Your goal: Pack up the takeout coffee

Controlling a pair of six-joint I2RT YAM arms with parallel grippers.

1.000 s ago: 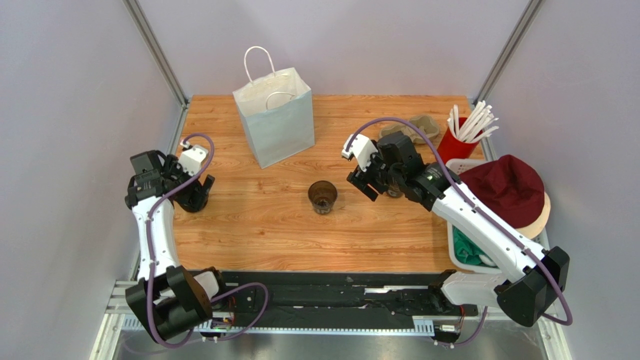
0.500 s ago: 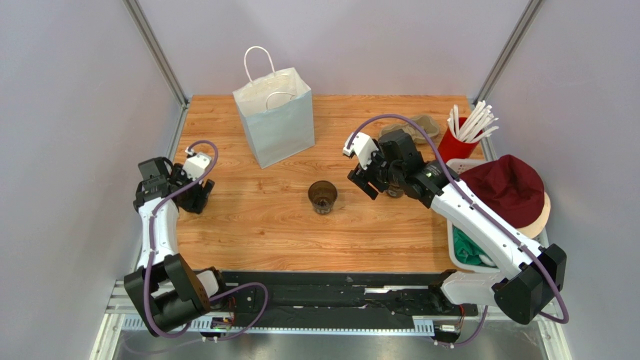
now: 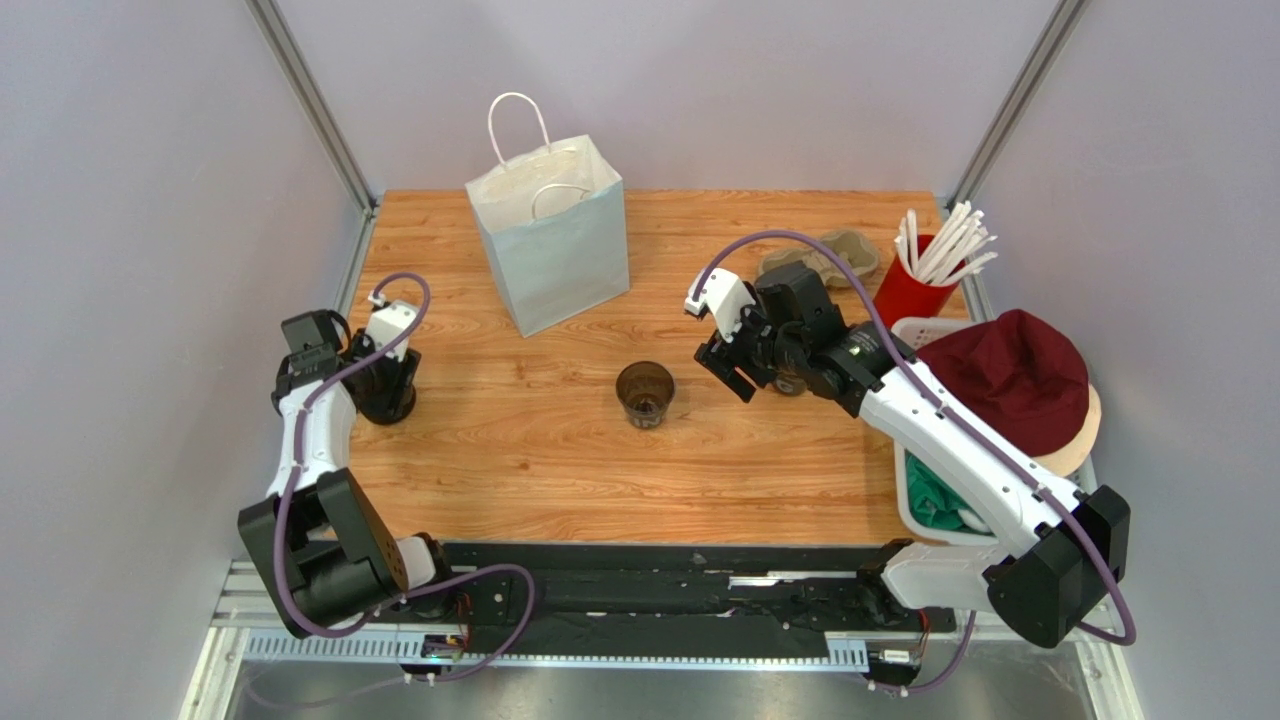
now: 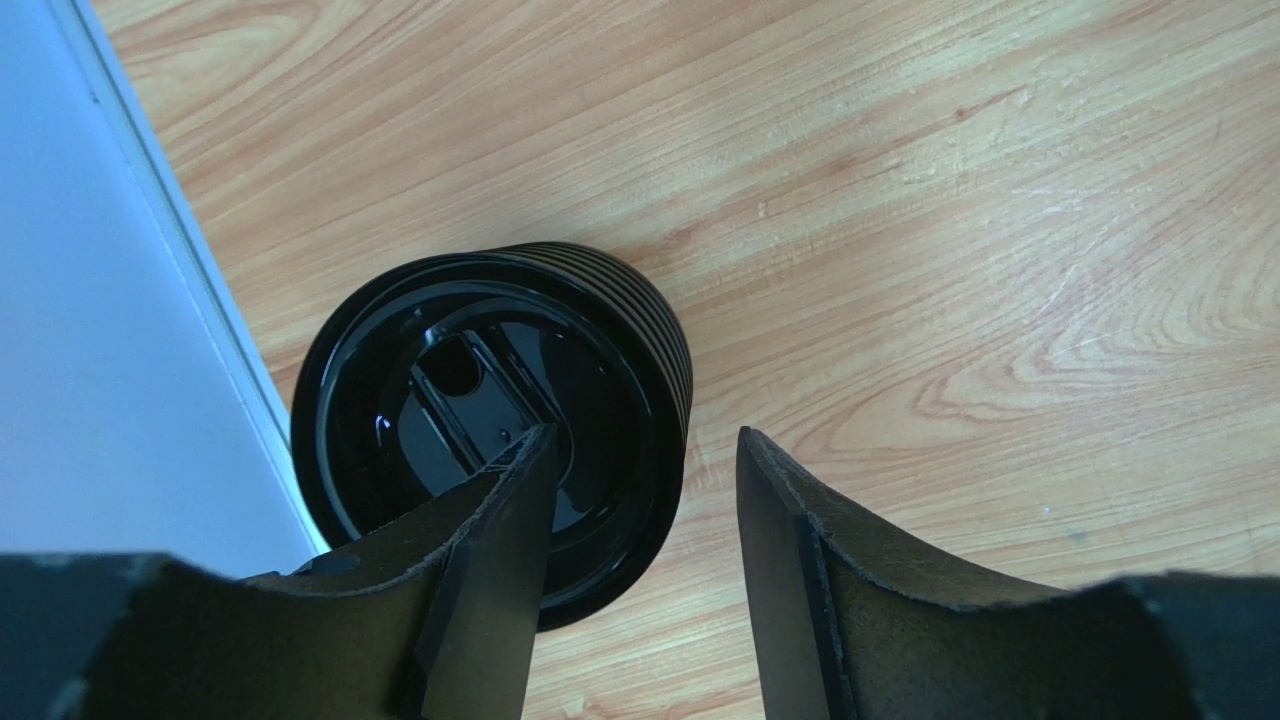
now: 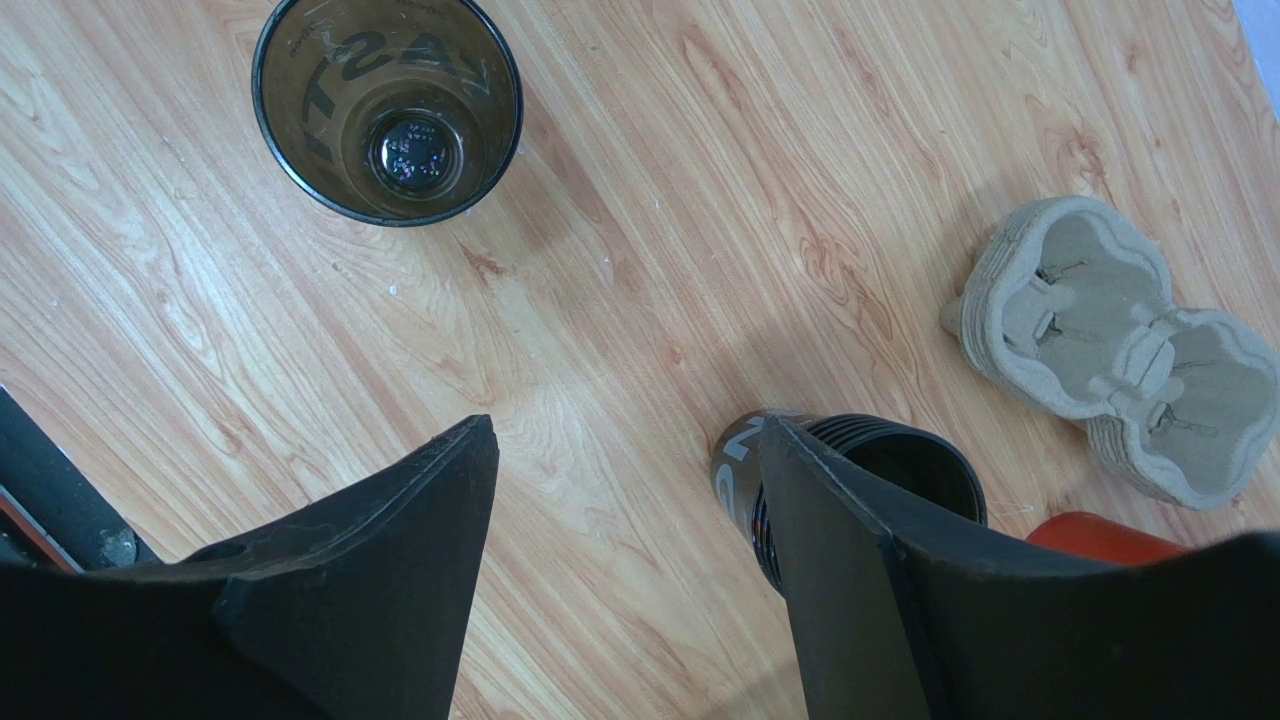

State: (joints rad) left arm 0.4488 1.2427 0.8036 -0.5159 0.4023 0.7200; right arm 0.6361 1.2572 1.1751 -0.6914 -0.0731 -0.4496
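Note:
A stack of black cup lids stands at the table's left edge [image 3: 391,405]. My left gripper [image 4: 639,450] is open just above it. One finger lies over the lids and the other hangs over bare wood to the stack's right; the gripper also shows in the top view [image 3: 386,375]. My right gripper [image 5: 624,435] is open and empty over bare wood right of centre [image 3: 730,366]. A stack of clear brown cups stands partly behind its right finger. The white paper bag [image 3: 550,236] stands open at the back.
A clear brown cup [image 3: 645,393] stands mid-table, also in the right wrist view [image 5: 386,105]. A brown pulp cup carrier [image 5: 1120,330] lies at the back right [image 3: 842,252], beside a red cup of white straws [image 3: 912,288]. A bin with a maroon cap [image 3: 1010,375] sits at the right edge.
My left arm has shifted, its wrist and elbow swinging a little, while its gripper stays over the stack of black lids. My right gripper has barely moved.

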